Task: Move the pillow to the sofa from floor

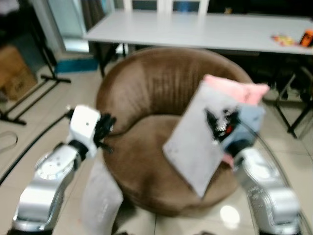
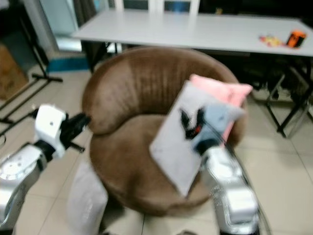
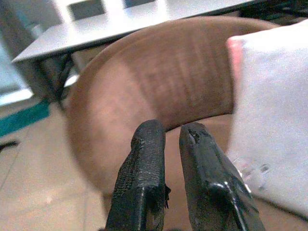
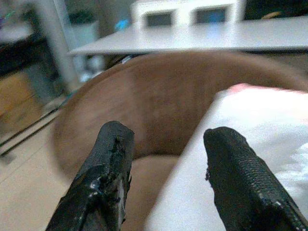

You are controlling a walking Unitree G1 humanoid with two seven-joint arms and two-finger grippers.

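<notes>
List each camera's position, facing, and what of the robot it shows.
Left eye view: on the head, looking down at the brown sofa, grey pillow; both arms show.
Right eye view: same scene, shifted sideways.
Left wrist view: looks along the left gripper toward the sofa's back.
Right wrist view: looks along the right gripper, open, at the pillow.
All share sofa and pillow.
</notes>
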